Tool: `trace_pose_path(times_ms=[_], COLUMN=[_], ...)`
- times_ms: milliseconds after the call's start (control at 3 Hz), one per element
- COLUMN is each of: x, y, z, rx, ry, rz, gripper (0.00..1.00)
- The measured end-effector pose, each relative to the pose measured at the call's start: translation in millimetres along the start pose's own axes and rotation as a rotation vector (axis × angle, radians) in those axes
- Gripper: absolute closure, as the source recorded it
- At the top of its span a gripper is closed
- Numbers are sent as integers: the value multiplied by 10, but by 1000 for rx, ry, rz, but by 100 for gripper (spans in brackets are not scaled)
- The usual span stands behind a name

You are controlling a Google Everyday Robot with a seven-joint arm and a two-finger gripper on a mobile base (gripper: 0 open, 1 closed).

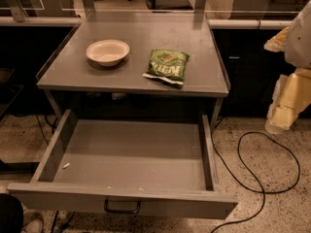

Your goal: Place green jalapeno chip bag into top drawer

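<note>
— Where to find the pincer (282, 115)?
— At the right edge of the view, pale cream in colour, hanging above the speckled floor (291, 212), off to the side of the table (146, 35).
— Apart or together?
— Apart.
— And where to look for the green jalapeno chip bag (166, 66)?
— Well to the left of the pincer and a little higher in the view. Lying flat on the table, close to the front edge, turned slightly. Well apart from the pincer, not held.
— Anything beside it?
— Yes, further left from the pincer, past the bag: a cream bowl (108, 51), upright, near the bag but not touching.
— And the top drawer (131, 149)?
— Left of the pincer and lower, pulled out wide under the table. Front panel toward the camera, with a dark handle (122, 208) at its centre. Inside, a small pale scrap (66, 165) by the side wall farthest from the pincer.
— Under the pincer?
— A black cable (272, 144), looping over the floor, just below the pincer and right of the drawer.
</note>
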State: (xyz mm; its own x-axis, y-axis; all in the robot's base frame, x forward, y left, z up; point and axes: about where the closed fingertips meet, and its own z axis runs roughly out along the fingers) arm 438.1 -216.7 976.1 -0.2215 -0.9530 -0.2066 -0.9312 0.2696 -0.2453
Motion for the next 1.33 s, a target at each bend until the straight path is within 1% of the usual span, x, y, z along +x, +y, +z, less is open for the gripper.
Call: trace_pose_path(times_ms=[333,667,1000,1333], x=[-31,-192,-425,-425], y=[-36,-221,-459,-459], z=[30,196,478,478], rx=[2,10,-16,-16], ry=[-2,-10,-12,-12], rz=[-3,-17,-46,-46], gripper=[0,0,0,0])
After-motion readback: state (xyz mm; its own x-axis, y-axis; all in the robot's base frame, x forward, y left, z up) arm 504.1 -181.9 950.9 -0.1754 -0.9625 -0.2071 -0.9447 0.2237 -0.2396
